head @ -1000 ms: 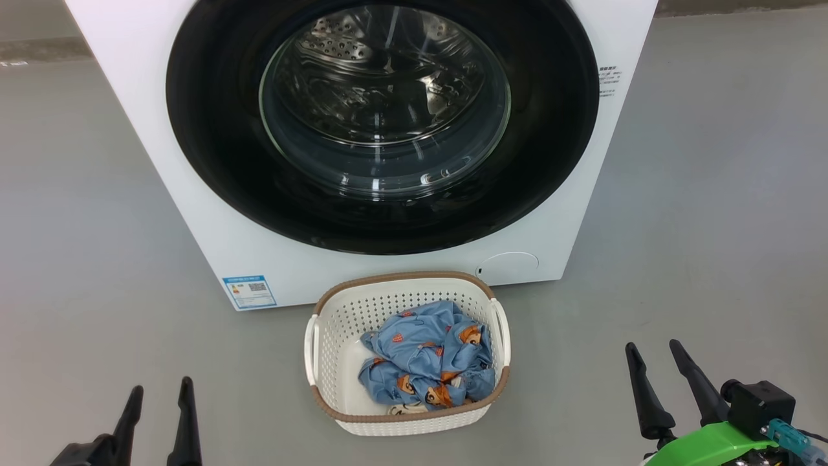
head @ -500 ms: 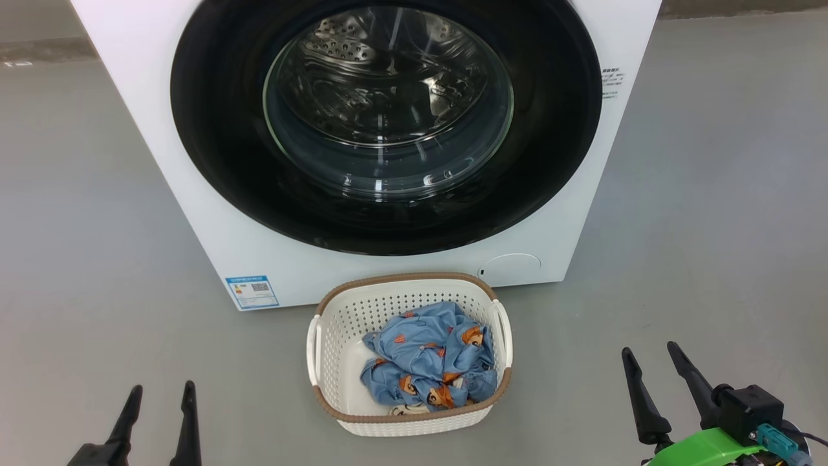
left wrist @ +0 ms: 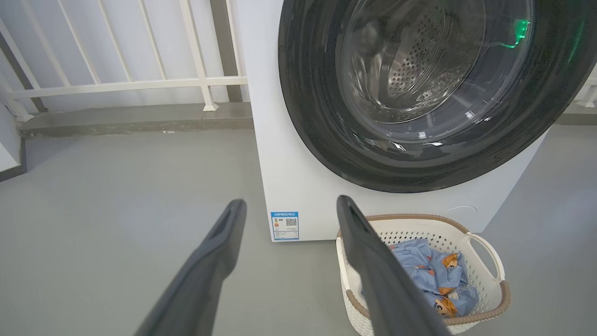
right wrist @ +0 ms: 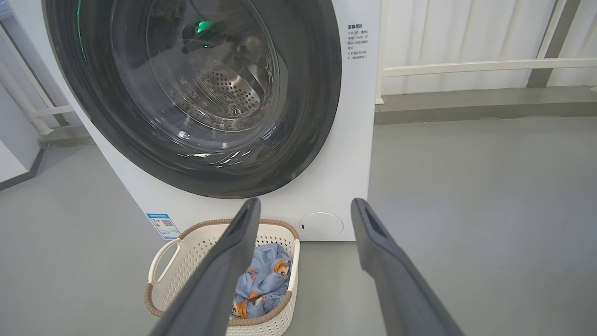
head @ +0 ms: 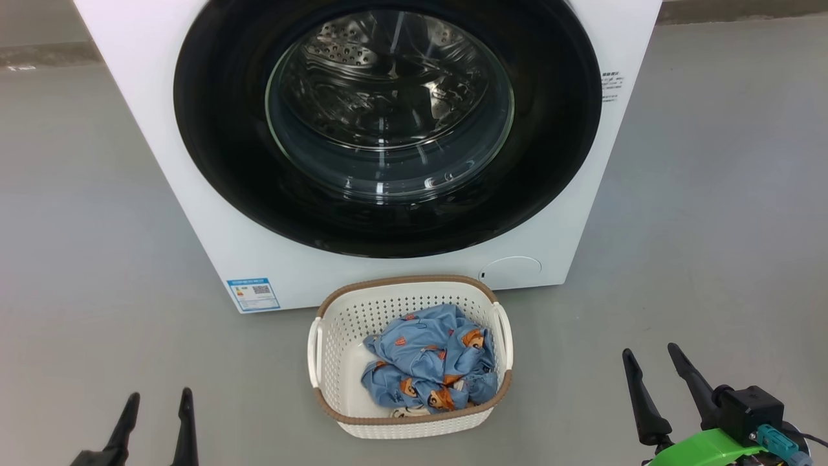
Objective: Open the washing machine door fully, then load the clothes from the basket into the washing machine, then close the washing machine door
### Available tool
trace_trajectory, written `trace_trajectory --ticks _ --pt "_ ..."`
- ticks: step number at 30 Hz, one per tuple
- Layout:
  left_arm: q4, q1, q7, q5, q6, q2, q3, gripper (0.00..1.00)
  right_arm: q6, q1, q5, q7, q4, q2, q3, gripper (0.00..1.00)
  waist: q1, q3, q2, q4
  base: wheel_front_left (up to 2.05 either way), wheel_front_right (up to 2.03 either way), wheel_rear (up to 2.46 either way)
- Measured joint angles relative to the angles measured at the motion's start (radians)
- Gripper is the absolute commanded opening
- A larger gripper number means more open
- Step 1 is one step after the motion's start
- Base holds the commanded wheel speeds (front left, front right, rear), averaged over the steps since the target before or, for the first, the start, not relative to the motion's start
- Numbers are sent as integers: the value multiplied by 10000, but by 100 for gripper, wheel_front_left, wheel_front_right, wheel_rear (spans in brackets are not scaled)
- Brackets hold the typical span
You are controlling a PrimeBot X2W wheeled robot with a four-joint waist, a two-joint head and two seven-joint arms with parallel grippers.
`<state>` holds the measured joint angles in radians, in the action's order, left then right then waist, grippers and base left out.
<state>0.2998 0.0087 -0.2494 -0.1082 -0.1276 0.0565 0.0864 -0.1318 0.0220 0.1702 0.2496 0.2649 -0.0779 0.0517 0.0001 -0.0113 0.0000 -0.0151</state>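
Lying crumpled in perforated rect. basket (head: 336,353): blue printed clothes (head: 430,362).

Blue QR-code sticker (head: 253,294) low on the washing machine (head: 291,275) front; small illegible print (right wrist: 357,42) at its right edge.

the grey floor (head: 97,259) bears the washing machine (head: 194,213), the basket (head: 333,349) just before it.

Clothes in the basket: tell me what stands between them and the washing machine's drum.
The round black door is shut across the washing machine's front, just behind the basket, so it blocks the clothes from going in.
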Motion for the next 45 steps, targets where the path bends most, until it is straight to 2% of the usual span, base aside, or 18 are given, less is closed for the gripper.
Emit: trace_trajectory --ticks 12,33,45 --pt "88 71 0 -27 0 6 12 100 0 -1 0 2 -2 82 -13 100 0 -52 1 -7 18 18 -36" --pt "-215 61 0 -207 0 29 -6 100 0 0 0 2 -4 113 -17 100 0 -188 1 74 103 103 -207" --pt "-228 62 0 -288 0 25 -58 100 0 1 0 2 -6 117 -13 100 0 -198 0 107 35 35 -69"
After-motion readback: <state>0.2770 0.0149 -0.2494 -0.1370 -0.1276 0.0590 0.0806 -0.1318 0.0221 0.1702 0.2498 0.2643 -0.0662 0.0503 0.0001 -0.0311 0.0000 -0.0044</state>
